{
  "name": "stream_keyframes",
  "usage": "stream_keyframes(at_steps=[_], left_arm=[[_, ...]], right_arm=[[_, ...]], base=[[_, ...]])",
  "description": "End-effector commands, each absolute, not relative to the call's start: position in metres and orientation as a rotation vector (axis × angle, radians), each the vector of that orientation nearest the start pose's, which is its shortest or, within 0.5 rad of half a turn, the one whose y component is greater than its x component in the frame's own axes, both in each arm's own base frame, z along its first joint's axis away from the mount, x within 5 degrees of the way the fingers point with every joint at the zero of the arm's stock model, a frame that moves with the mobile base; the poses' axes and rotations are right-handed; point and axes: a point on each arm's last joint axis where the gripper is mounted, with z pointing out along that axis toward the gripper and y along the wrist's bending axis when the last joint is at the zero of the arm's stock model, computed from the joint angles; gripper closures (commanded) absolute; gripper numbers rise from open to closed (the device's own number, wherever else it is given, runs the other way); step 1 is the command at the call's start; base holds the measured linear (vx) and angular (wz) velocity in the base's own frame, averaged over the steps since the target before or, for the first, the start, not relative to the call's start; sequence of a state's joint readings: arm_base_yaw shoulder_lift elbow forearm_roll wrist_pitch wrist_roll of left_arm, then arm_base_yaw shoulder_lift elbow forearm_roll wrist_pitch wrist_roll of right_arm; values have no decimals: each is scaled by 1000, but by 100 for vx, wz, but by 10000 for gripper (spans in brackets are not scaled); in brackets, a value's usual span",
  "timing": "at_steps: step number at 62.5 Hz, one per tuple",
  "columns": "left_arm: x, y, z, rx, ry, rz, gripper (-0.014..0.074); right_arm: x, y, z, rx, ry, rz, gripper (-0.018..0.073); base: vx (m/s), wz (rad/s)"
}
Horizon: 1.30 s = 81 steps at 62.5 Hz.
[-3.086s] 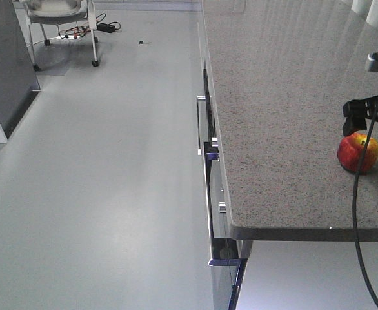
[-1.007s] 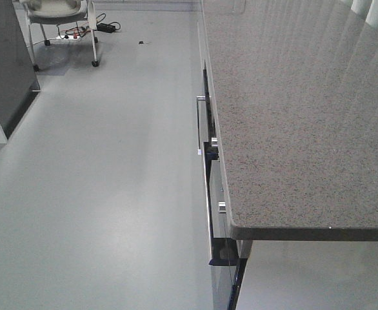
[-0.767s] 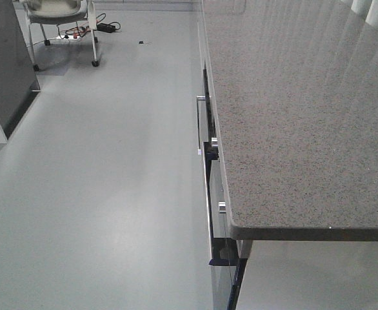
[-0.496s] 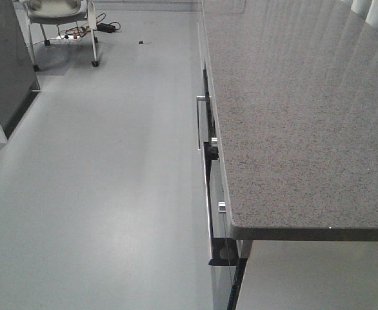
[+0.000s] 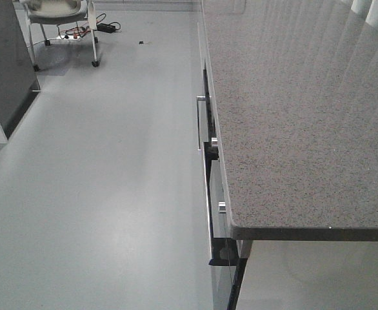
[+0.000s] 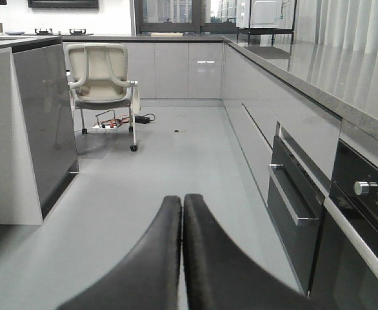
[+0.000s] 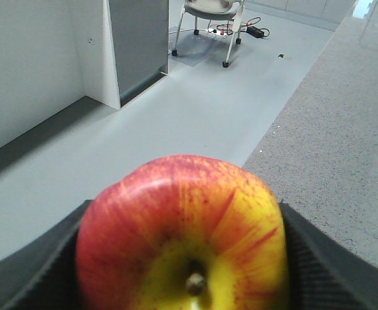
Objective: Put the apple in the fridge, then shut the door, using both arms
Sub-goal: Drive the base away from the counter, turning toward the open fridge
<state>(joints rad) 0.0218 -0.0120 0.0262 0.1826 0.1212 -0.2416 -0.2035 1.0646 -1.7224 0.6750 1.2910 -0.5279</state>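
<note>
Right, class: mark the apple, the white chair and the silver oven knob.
apple (image 7: 176, 213): right wrist view, skin above the stem.
white chair (image 6: 99, 68): left wrist view, backrest.
silver oven knob (image 6: 363, 188): left wrist view, knob face.

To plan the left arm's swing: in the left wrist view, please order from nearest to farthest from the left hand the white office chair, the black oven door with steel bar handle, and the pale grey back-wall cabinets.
1. Black oven door with steel bar handle, right of the left hand.
2. White office chair, farther back, left.
3. Pale grey back-wall cabinets, behind the chair.
</note>
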Motion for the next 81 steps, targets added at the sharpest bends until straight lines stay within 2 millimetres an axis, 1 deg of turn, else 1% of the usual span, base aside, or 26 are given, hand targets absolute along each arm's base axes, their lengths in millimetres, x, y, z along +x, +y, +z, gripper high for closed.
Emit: stream_keyframes(at_steps=[1,23,39,55,81], left_arm=[[57,2,192,-81,1561,-30,603],[57,2,192,-81,1561,-30,603],[57,2,192,-81,1561,-30,603],[57,2,192,-81,1561,-30,603],[57,2,192,-81,1561,-30,603]], right_arm=[[132,31,551,-501,1832,339,566],[132,31,551,-501,1832,339,566],[131,31,552,-501,1830,338,566],[131,31,552,-502,1829,341,566],[131,31,552,-502,1829,341,566]], base=[[0,0],[-1,3],[-4,21],[-6,47],[-8,65]])
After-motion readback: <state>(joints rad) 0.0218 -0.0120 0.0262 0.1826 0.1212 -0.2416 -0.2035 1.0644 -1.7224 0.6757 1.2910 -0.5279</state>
